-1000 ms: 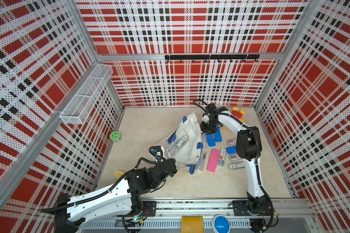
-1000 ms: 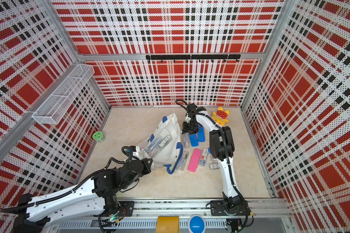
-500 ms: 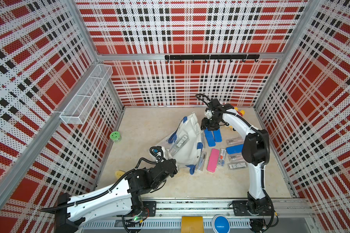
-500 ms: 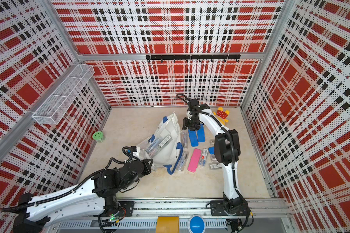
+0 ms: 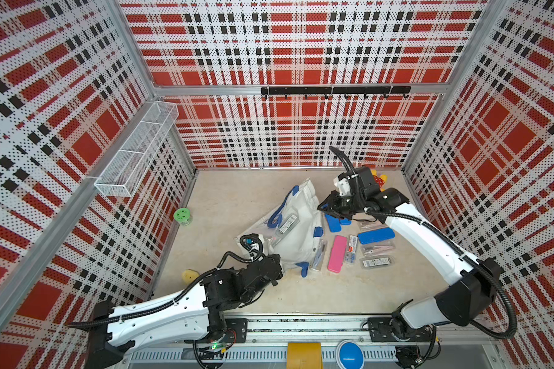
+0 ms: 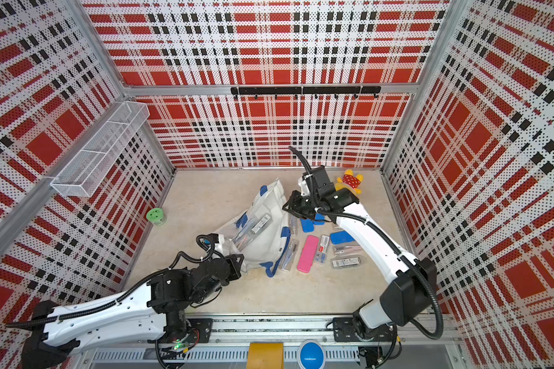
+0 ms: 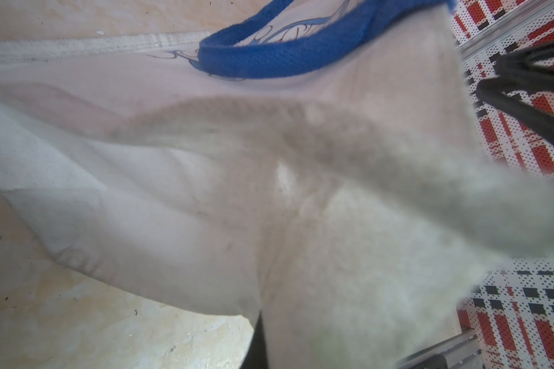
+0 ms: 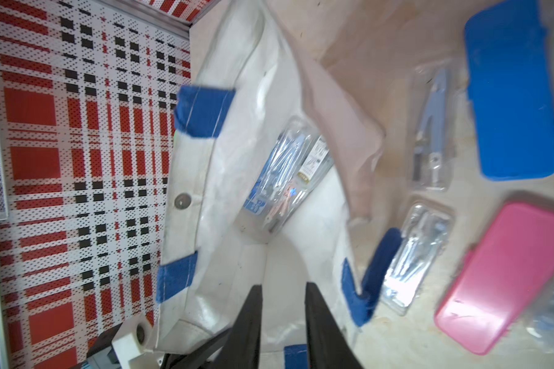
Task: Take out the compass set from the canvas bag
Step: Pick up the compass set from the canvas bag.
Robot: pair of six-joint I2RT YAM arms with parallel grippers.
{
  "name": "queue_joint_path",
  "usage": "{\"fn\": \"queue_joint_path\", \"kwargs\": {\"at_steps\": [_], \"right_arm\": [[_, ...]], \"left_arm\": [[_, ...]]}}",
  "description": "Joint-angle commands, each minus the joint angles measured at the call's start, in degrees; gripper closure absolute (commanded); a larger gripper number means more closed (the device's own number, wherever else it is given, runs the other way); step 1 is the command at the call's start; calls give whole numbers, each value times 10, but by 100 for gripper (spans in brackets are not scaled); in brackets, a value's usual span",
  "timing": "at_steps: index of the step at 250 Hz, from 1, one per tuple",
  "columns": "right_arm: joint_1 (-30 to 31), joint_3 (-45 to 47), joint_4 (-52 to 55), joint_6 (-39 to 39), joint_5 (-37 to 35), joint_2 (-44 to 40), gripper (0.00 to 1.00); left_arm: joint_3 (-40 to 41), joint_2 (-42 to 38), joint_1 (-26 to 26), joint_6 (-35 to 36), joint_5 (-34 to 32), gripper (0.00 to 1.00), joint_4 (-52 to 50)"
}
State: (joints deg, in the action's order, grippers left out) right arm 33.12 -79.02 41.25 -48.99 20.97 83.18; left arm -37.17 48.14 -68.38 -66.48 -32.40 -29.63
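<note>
The off-white canvas bag [image 5: 301,246] [image 6: 269,249] with blue handles lies slumped in the middle of the floor, its mouth toward the back right. A clear-cased compass set [image 8: 288,179] lies inside it and also shows in both top views [image 5: 285,225] [image 6: 253,228]. My left gripper [image 5: 276,264] [image 6: 237,262] is shut on the near end of the bag's rim, and canvas [image 7: 205,191] fills the left wrist view. My right gripper [image 5: 325,206] [image 8: 283,297] hovers at the bag's mouth, pointing in. It is narrowly open, with nothing between its fingers.
Several cases lie on the floor right of the bag: a pink case [image 5: 337,254], blue cases [image 5: 375,235] and clear packs [image 5: 376,262]. A plush toy [image 6: 351,180] sits at the back right. A green roll [image 5: 182,215] and a yellow lump [image 5: 189,275] lie by the left wall, under a wire basket [image 5: 135,153].
The right arm's elbow swung out to the right, and its gripper turned from above the blue cases toward the bag's mouth as its jaws narrowed. The left arm has held still.
</note>
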Motion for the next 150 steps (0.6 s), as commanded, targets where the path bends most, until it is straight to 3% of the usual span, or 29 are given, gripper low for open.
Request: {"fn": "queue_joint_path", "kwargs": {"at_steps": [1,44,150], "right_arm": [[58,48,-92,-124,-20,-30,77],[133,67,-134,-190,-65,-8,77],[140,59,-221,-308,-85,147,74]], "left_arm": [[-6,11,-8,11,-22,100,30],[-13,28,-23,21,-38,100,39],[-14,24,-71,36,-89,100,47]]}}
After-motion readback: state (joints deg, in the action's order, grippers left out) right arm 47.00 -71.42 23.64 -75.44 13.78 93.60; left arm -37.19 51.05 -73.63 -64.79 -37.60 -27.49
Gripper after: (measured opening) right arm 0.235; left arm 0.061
